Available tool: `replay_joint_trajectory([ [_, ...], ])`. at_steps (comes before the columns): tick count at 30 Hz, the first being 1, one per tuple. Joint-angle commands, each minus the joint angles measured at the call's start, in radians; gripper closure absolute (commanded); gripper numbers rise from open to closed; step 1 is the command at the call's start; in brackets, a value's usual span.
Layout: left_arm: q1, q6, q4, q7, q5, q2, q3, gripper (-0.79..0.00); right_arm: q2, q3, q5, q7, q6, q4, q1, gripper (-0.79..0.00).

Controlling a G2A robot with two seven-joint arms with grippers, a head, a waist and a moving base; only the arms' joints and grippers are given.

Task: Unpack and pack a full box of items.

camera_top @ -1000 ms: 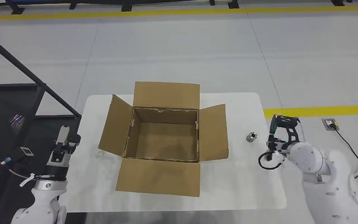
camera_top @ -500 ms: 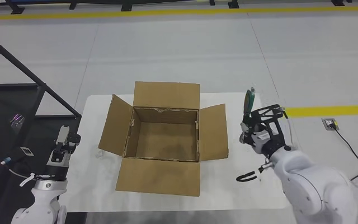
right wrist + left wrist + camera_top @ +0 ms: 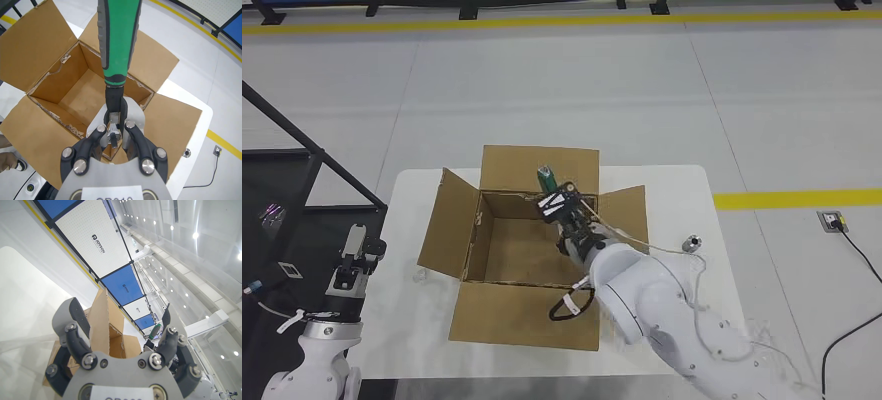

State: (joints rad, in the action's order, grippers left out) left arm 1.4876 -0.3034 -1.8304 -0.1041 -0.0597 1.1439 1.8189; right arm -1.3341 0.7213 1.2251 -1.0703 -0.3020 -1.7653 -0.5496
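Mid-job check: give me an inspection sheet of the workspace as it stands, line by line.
Surface: white table, box at its middle.
Job's things: cardboard box open, flaps spread; green-handled tool held above it; small metal socket on the table beside the box.
Clutter: nothing seen.
Pincers: right pincer shut on the tool's metal head; left pincer open, holding nothing, off the table's edge.
Cables: black cable loop on the right arm; floor outlet with a cable plugged in.
Surroundings: grey floor, yellow line, black frame.
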Motion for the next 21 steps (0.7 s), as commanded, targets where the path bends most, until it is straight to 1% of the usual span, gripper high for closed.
replay_joint_trajectory([
  [1, 0.0, 0.0, 0.0, 0.0, 0.0, 0.0, 0.0, -0.785, -0.006, -0.013, 0.001, -0.01, -0.003, 0.018, 0.015, 0.0],
  [21, 0.0, 0.0, 0.0, 0.0, 0.0, 0.0, 0.0, -0.785, -0.006, -0.012, -0.003, 0.003, 0.004, 0.023, 0.009, 0.0],
])
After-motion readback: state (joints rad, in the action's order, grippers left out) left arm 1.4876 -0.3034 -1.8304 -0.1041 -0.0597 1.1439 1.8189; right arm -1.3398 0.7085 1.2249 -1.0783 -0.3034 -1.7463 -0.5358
